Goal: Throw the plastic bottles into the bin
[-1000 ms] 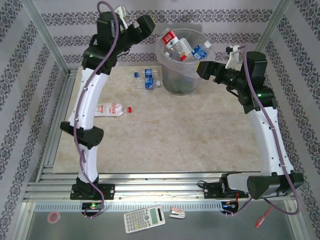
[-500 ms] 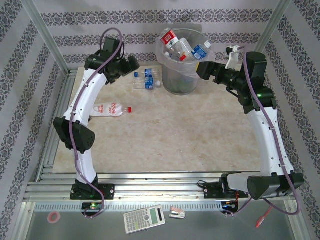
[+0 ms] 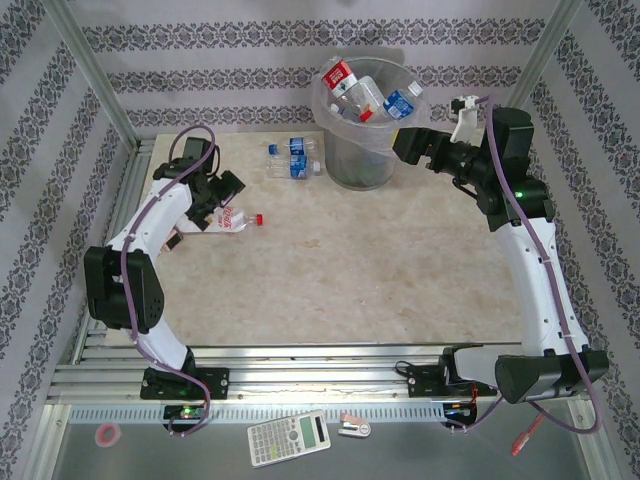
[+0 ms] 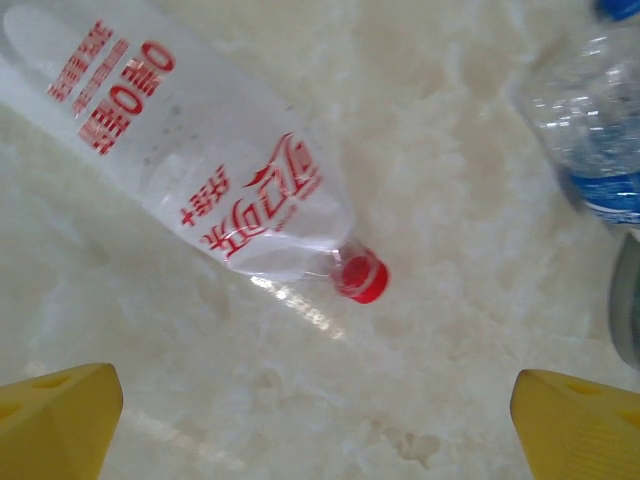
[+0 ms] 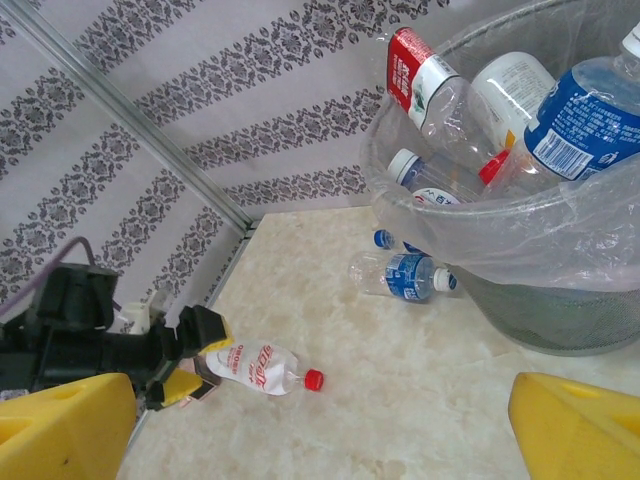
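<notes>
swung down from near the bin [image 3: 360, 170], the left gripper [image 4: 315, 430] hangs wide open over the red-capped bottle [image 4: 230, 190] lying on the table [image 3: 350, 260], a descent and squeeze likely next, while the right gripper [image 5: 320, 430] gapes empty beside the bin.

The left arm [image 3: 150, 228] is folded low, well to the left of the bin [image 3: 358, 170]. Its elbow juts out on the side away from the bin and its wrist tips downward, so the left gripper [image 3: 214, 200] points down with its yellow fingertips [image 4: 55, 425] spread wide and nothing between them. The right arm [image 3: 538, 275] rises in a long curve on the bin's right and bends back toward it, bringing the right gripper [image 3: 404, 143] just beside the bin's rim, jaws wide apart and empty.
</notes>
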